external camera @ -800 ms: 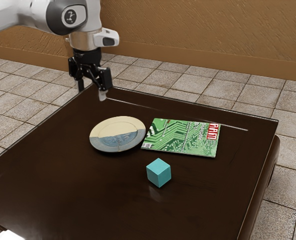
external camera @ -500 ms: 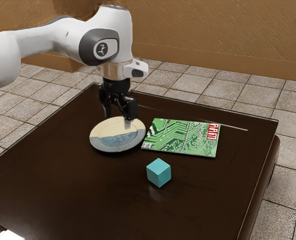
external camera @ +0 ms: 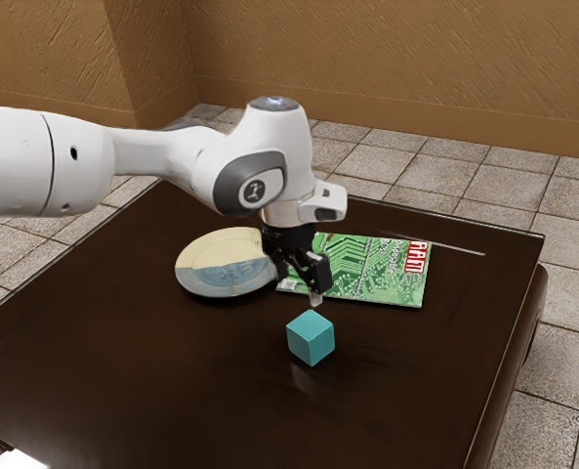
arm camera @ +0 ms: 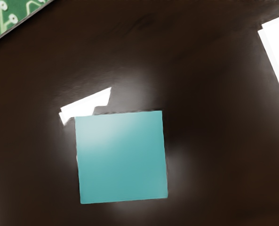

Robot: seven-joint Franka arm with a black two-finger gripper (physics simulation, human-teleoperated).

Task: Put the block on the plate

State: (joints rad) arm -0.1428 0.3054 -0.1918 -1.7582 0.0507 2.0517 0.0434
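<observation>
Just above and behind the block, my gripper (external camera: pixel 299 286) hangs over the table with its two fingers apart and nothing between them. The teal block (external camera: pixel 310 338) rests on the dark table, separate from the plate. In the wrist view the block's top face (arm camera: pixel 122 157) lies below the hand. The round plate (external camera: pixel 221 265), cream and blue-grey, is on the exterior view's left of the gripper, and its right edge is partly covered by the hand.
A green magazine (external camera: pixel 377 272) lies beside the plate, partly behind the gripper, and its corner (arm camera: pixel 10 16) is near the block. The dark table (external camera: pixel 152 362) has bright reflections on its surface.
My arm has swept toward the exterior view's right and lowered, from the table's far left corner, past the plate, to near the block. The block, plate and magazine have stayed put.
</observation>
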